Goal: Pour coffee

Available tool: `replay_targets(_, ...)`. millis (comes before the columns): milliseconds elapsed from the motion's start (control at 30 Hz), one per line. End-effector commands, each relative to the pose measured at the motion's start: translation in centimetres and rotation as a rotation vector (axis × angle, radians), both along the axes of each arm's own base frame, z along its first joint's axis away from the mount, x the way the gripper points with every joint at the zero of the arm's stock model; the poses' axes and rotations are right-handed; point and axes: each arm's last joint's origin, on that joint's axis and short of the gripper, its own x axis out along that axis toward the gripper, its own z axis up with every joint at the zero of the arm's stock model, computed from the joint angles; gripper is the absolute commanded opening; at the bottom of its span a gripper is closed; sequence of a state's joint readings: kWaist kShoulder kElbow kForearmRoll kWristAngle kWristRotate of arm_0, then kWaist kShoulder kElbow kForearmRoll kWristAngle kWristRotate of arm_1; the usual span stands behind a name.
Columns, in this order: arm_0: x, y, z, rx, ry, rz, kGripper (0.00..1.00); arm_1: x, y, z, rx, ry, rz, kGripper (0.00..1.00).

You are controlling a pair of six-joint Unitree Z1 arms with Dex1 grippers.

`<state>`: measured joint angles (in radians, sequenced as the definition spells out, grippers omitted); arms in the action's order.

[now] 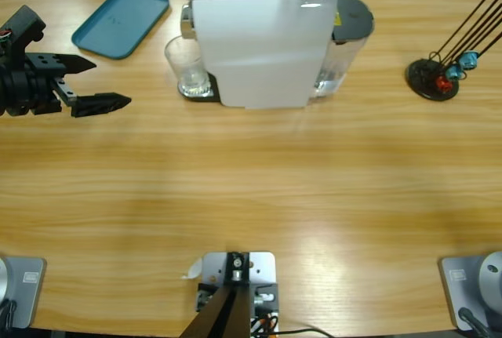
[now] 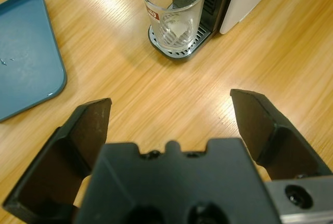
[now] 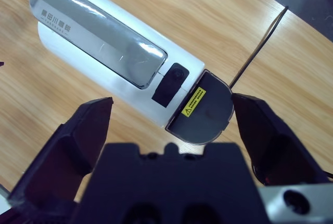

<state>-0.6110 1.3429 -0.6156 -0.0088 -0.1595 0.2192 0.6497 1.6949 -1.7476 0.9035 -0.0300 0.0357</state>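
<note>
1. Being held wide apart, the jaws of the left gripper [image 2: 169,117] are gripping nothing and are facing the glass [image 2: 173,10], well short of it.
2. The right gripper [image 3: 171,125], likewise spread and empty, is being held to the right of the coffee machine [image 3: 112,65].
3. The glass is sitting on the machine's drip tray [image 2: 177,50] and is showing no coffee; pouring is judged not yet begun.
4. The teal tray [image 1: 120,20], beyond the glass from the machine, is carrying nothing.
</note>
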Motion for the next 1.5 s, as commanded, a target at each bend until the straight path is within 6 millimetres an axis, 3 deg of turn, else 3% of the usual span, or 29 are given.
replay_targets(33,-0.6,0.3,-0.6,0.009,0.016,-0.011,1.0,-0.2,-0.5,-0.4,0.0,0.031,-0.012,1.0)
replay_targets(867,-0.4,0.0,-0.5,-0.018,0.016,-0.018,1.0,0.2,-0.2,-1.4,-0.011,0.046,-0.026,1.0)
replay_targets(1067,-0.5,-0.1,-0.6,-0.025,0.027,-0.035,1.0,-0.2,-0.5,-0.5,0.002,0.03,-0.025,1.0)
replay_targets(1167,-0.5,-0.3,-1.0,-0.038,0.058,-0.07,1.0,-1.3,-1.3,0.3,0.014,0.015,-0.025,1.0)
replay_targets(1300,-0.7,-0.2,-0.6,-0.052,0.041,-0.069,1.0,-4.9,-4.0,0.6,0.023,0.01,-0.021,1.0)
replay_targets(1500,-1.5,0.2,-0.8,-0.064,0.053,-0.088,1.0,-11.1,-8.0,-2.8,0.098,0.025,0.05,1.0)
